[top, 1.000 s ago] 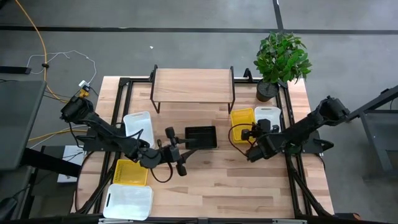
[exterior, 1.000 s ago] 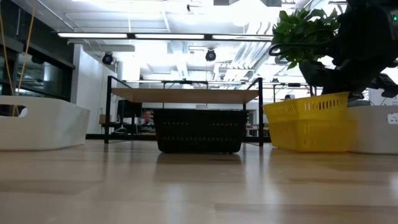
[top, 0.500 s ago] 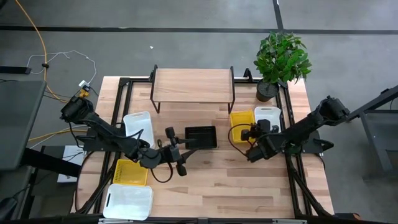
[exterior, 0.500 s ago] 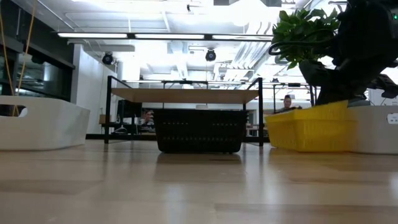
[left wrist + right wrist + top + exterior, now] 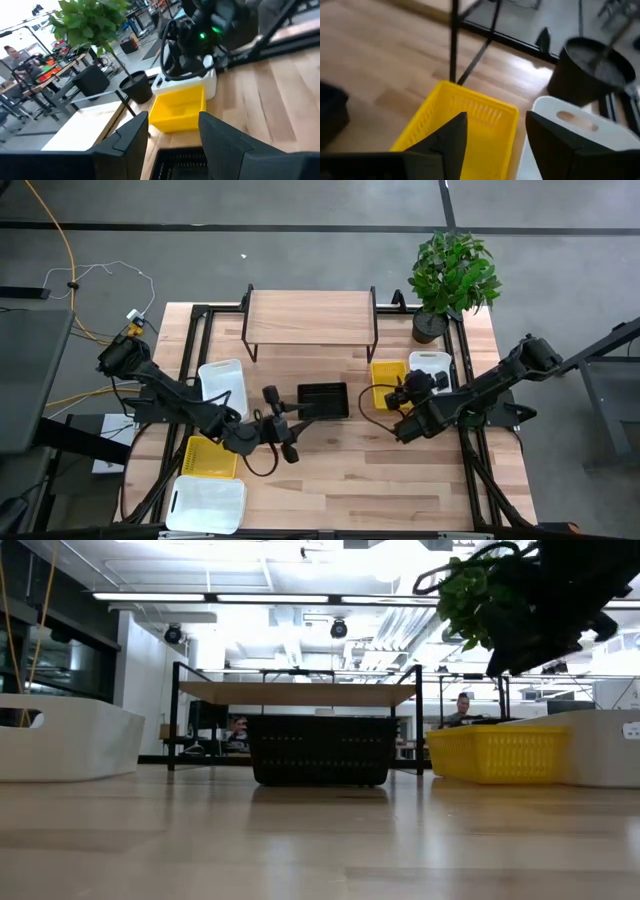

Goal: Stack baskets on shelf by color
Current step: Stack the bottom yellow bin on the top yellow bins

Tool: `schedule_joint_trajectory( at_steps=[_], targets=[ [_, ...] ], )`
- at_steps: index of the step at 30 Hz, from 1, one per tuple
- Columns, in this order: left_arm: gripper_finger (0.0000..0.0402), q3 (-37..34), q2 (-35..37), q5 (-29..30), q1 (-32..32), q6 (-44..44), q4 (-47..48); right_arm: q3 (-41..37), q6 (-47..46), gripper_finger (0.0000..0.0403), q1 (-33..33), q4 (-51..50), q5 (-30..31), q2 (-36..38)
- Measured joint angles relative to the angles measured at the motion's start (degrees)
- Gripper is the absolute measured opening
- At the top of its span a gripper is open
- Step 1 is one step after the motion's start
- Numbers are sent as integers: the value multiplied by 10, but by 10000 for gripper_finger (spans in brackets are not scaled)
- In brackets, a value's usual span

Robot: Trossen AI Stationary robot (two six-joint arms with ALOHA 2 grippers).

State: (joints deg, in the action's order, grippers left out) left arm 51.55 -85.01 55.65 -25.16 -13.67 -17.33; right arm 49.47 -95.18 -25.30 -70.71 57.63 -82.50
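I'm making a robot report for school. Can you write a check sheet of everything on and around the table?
Surface: wooden table, bare in the front middle.
Job's things: shelf at the back, nothing on top; black basket in front of it; yellow basket beside a white basket on the right; a white basket, a yellow basket and a white basket on the left.
Clutter: potted plant at the back right corner.
Grippers: left end effector open, at the black basket's left edge; right end effector open, above the right yellow basket, holding nothing.
Cables: orange cable and white wire on the floor, left.
Surroundings: a person and desks in the room behind.
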Motion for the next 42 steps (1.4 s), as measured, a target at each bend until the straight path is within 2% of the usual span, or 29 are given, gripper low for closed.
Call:
schedule_joint_trajectory(
  at_steps=[2,3,8,10,13,20,26,29,33,42],
  targets=[
    [161,0,12,-11,-8,4,38,0,68,190,0,15,-14,0],
    [161,0,21,-35,-9,16,56,0,106,190,2,20,-32,0],
    [161,1,74,-218,33,93,162,-1,265,184,14,62,-126,1],
    [161,0,91,-265,60,115,197,-9,324,177,19,96,-147,9],
    [161,0,100,-324,95,114,201,-42,407,164,25,182,-172,41],
    [161,-3,101,-421,151,62,167,-166,577,139,28,467,-156,178],
    [158,-82,108,-566,184,9,-14,-305,775,138,29,846,-191,285],
    [156,-131,112,-570,203,38,-98,-358,841,138,29,1004,-215,303],
    [156,-171,124,-565,215,88,-120,-395,897,138,29,1128,-250,304],
    [156,-179,203,-555,183,158,-56,-402,907,138,29,1148,-280,303]
  ],
)
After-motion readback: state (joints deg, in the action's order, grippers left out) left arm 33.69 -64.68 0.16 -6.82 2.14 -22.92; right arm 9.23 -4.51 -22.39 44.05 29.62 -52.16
